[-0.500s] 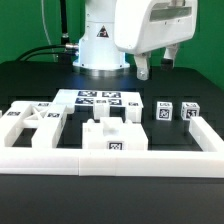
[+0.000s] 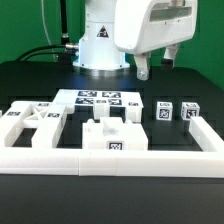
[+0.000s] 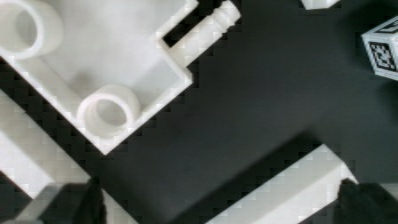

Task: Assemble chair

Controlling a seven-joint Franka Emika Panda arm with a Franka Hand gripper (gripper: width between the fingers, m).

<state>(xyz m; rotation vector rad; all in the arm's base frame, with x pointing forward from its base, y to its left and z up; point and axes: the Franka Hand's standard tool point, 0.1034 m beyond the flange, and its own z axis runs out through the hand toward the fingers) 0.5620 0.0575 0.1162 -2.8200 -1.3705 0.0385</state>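
1. The upper edge of the exterior view is cutting off the arm, so only the robot base and the white hand are showing.
2. In the wrist view, dark blurs along one edge are too soft to identify. The exterior view is showing the fingers standing wide apart with nothing between them, so the hand is gripping nothing.
3. The wrist view is cropping a white holed part with two round holes. Which piece of the chair it belongs to I cannot tell. A tagged cube is also sliding out of the picture at a corner.
4. The chair parts are lying loose on the black tabletop:
   - A framed panel is sitting at the exterior view's left.
   - A blocky piece is sitting in the middle.
   - A first short post and a second short post are standing at the exterior view's right.
5. The border rail is running along the front and partly hiding the lower edges of these parts.
6. The marker board is lying flat just behind the blocky piece.
7. The hand is hanging well above the tabletop. It is in front of and above the two posts and is touching no part.
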